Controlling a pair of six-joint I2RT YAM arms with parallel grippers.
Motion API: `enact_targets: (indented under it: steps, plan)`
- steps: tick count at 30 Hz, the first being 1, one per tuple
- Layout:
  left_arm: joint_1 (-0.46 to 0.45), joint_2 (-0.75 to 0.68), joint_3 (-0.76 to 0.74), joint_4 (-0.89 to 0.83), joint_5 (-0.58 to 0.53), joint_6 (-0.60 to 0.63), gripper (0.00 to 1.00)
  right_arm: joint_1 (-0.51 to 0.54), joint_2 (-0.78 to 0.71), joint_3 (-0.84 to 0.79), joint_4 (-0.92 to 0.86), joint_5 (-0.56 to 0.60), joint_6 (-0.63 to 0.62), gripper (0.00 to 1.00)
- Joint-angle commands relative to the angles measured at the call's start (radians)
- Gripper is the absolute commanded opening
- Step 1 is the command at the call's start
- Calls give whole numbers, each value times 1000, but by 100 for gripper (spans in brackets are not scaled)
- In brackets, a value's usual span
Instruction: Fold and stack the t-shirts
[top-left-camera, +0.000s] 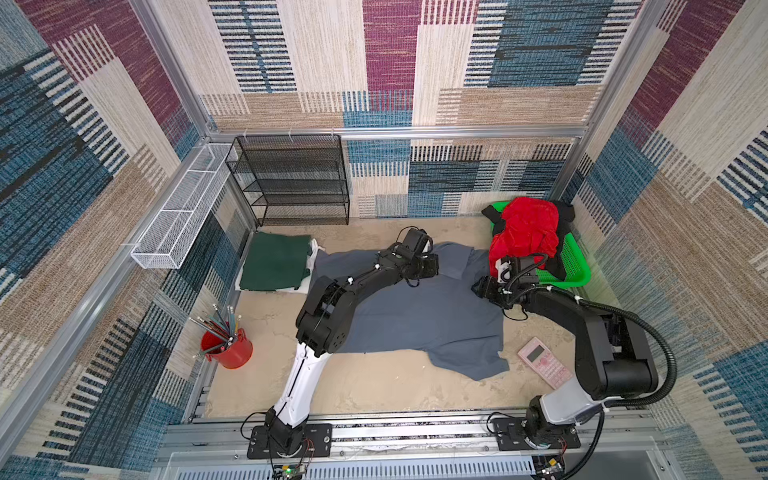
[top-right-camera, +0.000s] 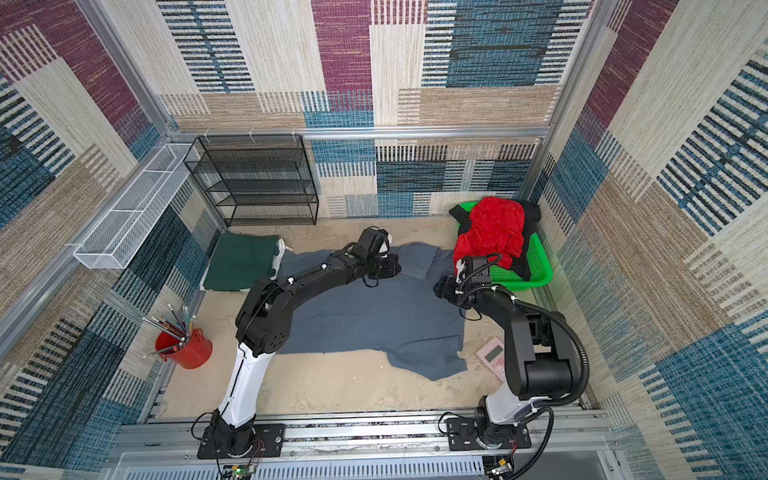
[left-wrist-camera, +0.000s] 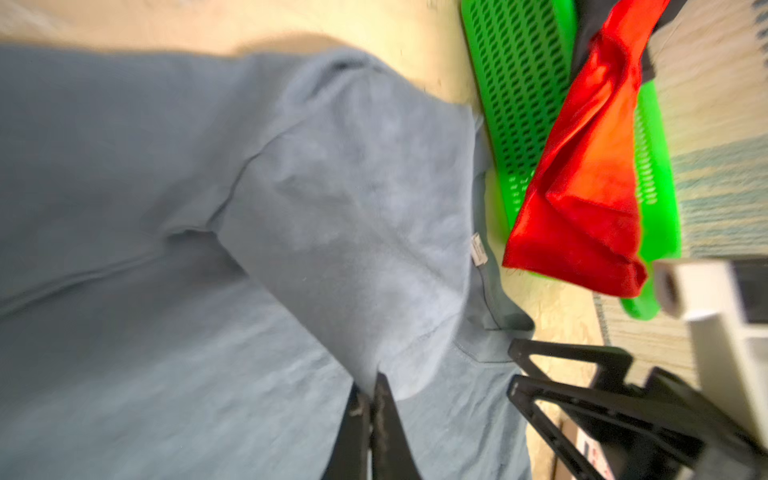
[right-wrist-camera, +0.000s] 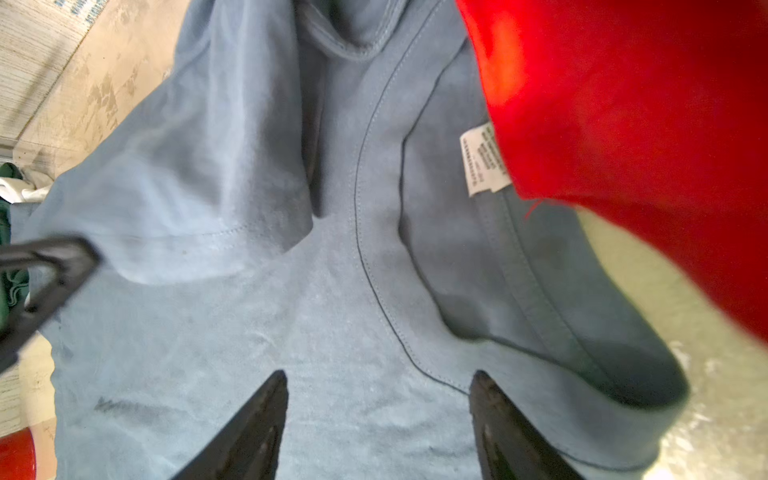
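Snagging of the red shirt (top-left-camera: 525, 228) is the chief danger. It spills over the rim of the basket (top-left-camera: 577, 266), with the black shirt (top-left-camera: 563, 212) beneath it. Its loose hem hangs down on the side where the grey shirt (top-left-camera: 415, 316) lies spread on the tabletop, collar end just beside the basket. The right fingers (top-left-camera: 480, 286) hover over that collar end, spread well apart and holding nothing, right by the red hem. If they close carelessly they could catch red cloth along with grey and drag the pile out of the basket.

The left fingers (left-wrist-camera: 374, 411) are farther from the basket and shut tight. They appear to pinch the hem of a sleeve that is folded in over the grey shirt's body. The bite looks thin, at the very edge, so the cloth could slip free under a pull. The wrist view is blurred, so I cannot tell how much is caught. A pull from that side alone, with the other fingers empty, would likely skew the shirt rather than fold it.

Two bystanders matter. The calculator (top-left-camera: 544, 361) lies near the basket, just off the grey shirt's rumpled lower corner, and a dragged hem could sweep it along. The folded green shirt (top-left-camera: 276, 262) sits on the white shirt (top-left-camera: 309, 266), well apart from the basket at the grey shirt's far edge. Cloth shoved that way could bunch against the stack and undo it.
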Motion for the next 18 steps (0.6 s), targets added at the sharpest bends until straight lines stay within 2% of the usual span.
enact_targets:
  steps: [1, 11, 18]
  plan:
    - [32, -21, -7, 44, 31, -26, 0, 0, 9, -3, 45, -50, 10, 69]
    - [102, 40, 77, 27, 80, -50, 0, 3, 52, 24, 106, -141, 57, 64]
    - [128, 77, 129, 15, 94, -57, 0, 24, 129, 106, 105, -111, 55, 62]
